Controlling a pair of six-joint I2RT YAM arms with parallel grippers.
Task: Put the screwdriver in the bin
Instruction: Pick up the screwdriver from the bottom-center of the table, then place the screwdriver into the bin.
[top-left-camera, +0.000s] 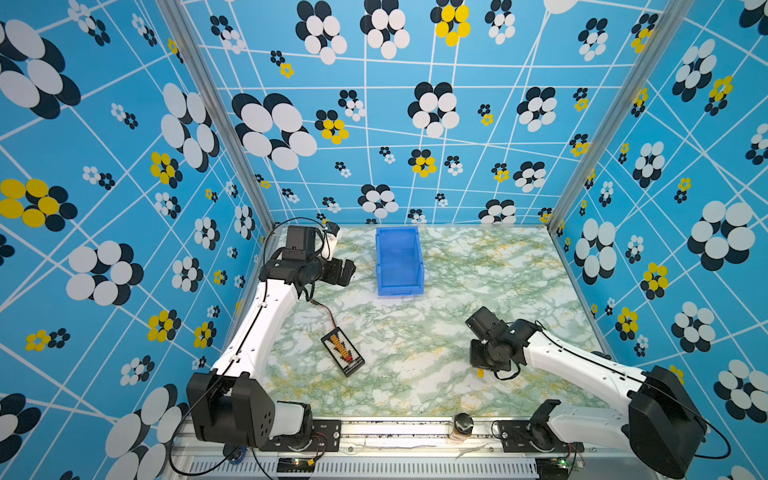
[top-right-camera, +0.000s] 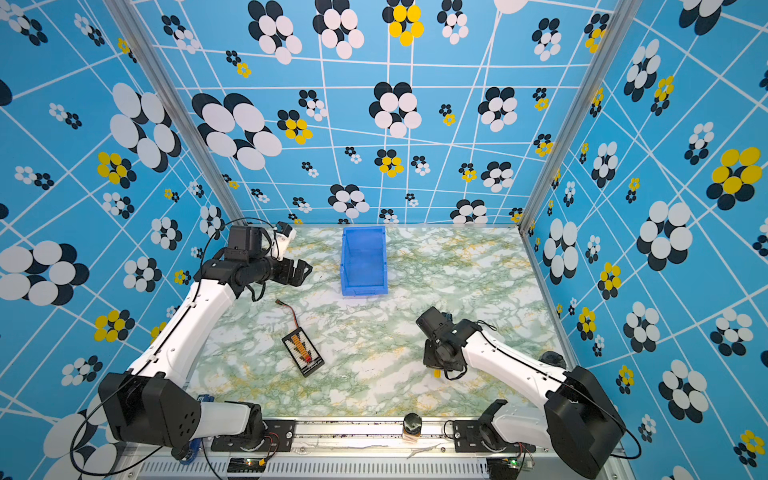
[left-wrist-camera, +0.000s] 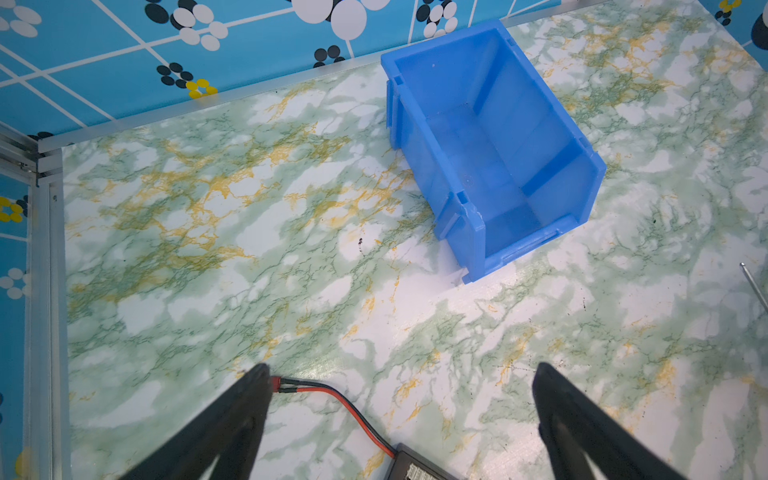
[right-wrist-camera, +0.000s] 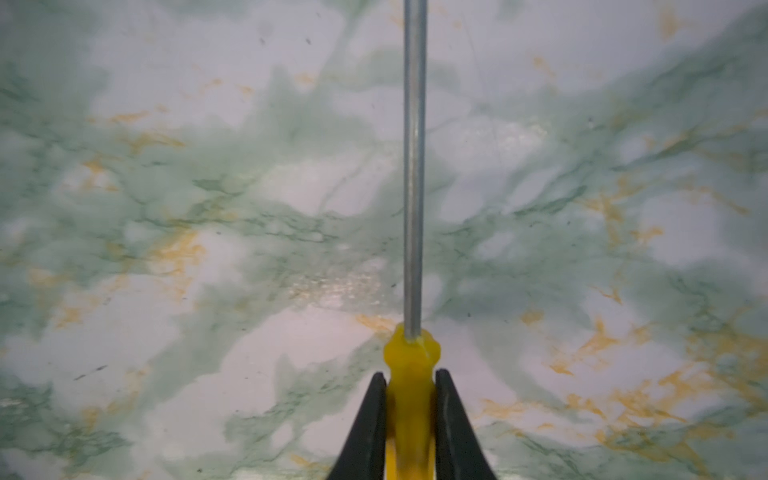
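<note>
Screwdriver (right-wrist-camera: 414, 166) clamped at its handle by the right end effector (right-wrist-camera: 410, 374), shaft free for the bin (top-left-camera: 400, 291); left end effector (left-wrist-camera: 403, 368) wide.

Robot test cell: patterned walls (top-left-camera: 498, 137), aluminium frame (top-left-camera: 217, 112)

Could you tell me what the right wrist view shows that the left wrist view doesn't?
Right wrist only: the right gripper shut on the yellow plastic handle of the slim screwdriver. Left wrist only: the bright blue plastic bin, the open left gripper, a black rectangular board with red wire. Both: the green marbled tabletop and the screwdriver's metal shaft.
</note>
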